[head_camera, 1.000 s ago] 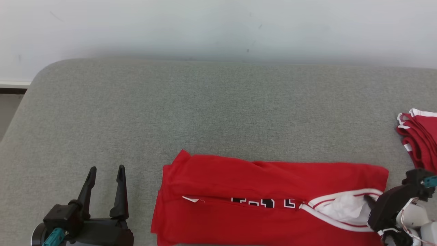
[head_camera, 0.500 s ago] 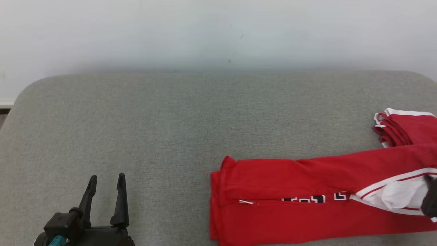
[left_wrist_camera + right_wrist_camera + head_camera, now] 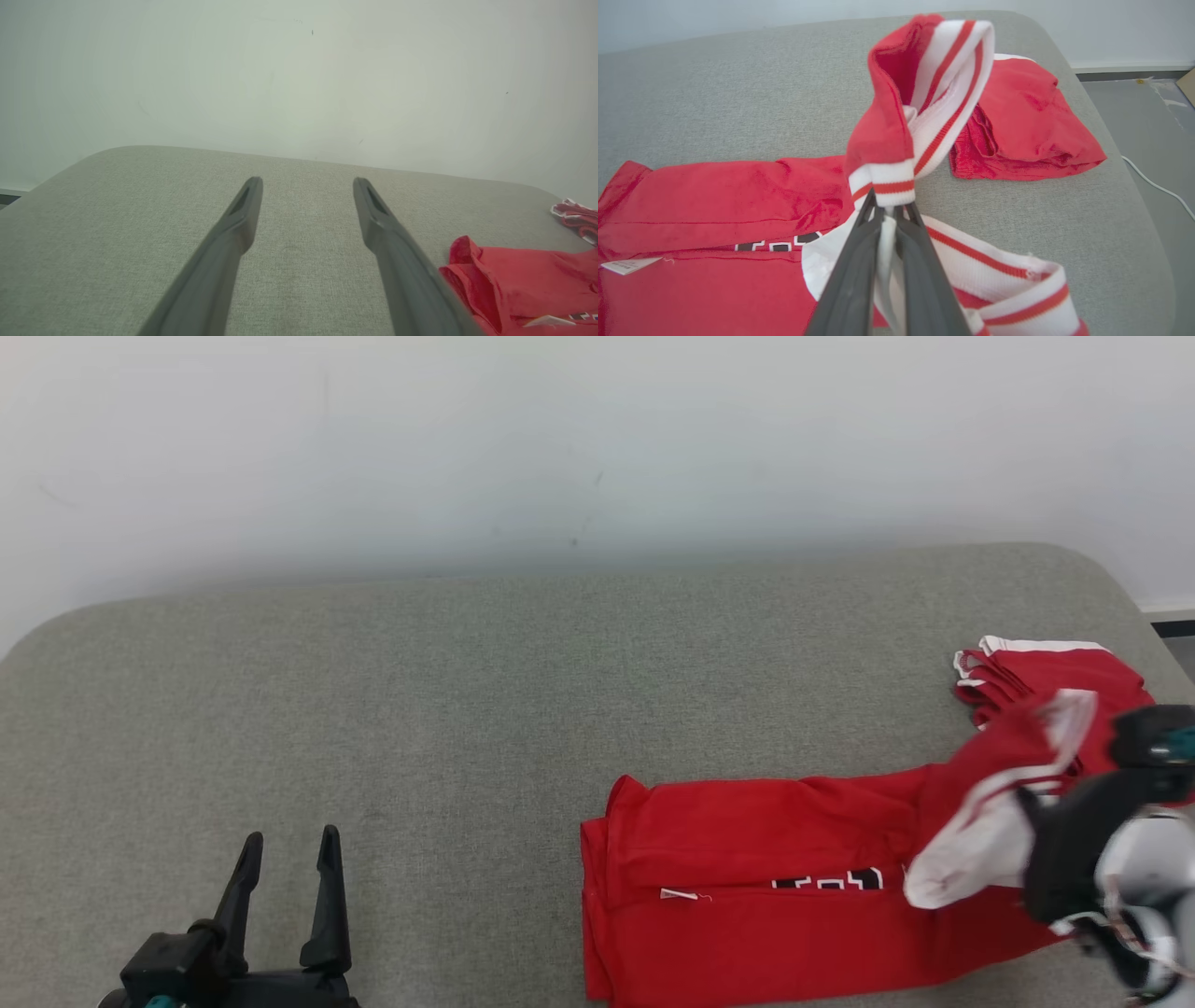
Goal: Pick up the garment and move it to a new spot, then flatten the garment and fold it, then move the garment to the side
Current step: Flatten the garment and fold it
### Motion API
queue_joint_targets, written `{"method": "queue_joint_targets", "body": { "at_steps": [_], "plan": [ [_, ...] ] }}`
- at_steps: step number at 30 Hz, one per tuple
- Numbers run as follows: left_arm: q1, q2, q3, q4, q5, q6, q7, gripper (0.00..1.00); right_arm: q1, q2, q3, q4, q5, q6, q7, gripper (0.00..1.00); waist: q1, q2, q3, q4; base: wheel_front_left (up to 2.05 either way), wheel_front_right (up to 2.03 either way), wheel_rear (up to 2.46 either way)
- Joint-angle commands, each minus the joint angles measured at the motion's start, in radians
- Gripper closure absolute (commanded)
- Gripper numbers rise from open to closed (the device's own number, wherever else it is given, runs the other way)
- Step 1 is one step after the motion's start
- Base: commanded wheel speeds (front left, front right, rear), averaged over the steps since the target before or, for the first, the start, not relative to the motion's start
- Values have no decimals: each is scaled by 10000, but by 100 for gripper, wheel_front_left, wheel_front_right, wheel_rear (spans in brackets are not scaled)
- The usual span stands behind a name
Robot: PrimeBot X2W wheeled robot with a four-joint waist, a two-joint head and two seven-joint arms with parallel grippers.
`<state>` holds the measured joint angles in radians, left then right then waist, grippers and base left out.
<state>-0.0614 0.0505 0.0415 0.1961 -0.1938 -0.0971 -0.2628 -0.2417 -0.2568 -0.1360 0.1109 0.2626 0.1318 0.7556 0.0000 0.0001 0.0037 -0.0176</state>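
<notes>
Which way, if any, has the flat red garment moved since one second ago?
Yes, the garment slid rightward, toward the folded pile, its striped end held by the right gripper.

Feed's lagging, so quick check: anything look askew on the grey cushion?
Yes: the red garment with white striped trim is bunched where the right gripper pinches it, its lifted end drooping toward the folded red pile.
</notes>
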Motion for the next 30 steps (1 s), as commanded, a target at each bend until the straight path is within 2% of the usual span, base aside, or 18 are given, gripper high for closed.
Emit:
{"method": "queue_joint_targets", "body": {
  "at_steps": [1,7,13,21,30],
  "plan": [
    [47,2,29,10,28,0,-18,0,30,33,200,-74,80,-27,-33,100,0,-1,-50,-56,0,0,0],
    [42,1,14,35,63,-33,-18,0,-377,416,2400,31,625,-27,-105,100,0,-1,-88,-21,0,0,0],
    [67,1,-124,55,43,-69,-16,0,-1066,1161,3994,1209,1102,-27,-389,100,0,-1,6,196,0,0,0],
    [-193,1,-343,121,24,-93,-16,0,-2059,1895,4671,3335,1566,-27,-1027,100,0,-1,313,541,0,0,0],
    [-367,0,-317,216,-5,-95,-16,0,-2754,2080,5950,4954,2430,-27,-1749,100,0,-1,436,758,0,0,0]
  ]
}}
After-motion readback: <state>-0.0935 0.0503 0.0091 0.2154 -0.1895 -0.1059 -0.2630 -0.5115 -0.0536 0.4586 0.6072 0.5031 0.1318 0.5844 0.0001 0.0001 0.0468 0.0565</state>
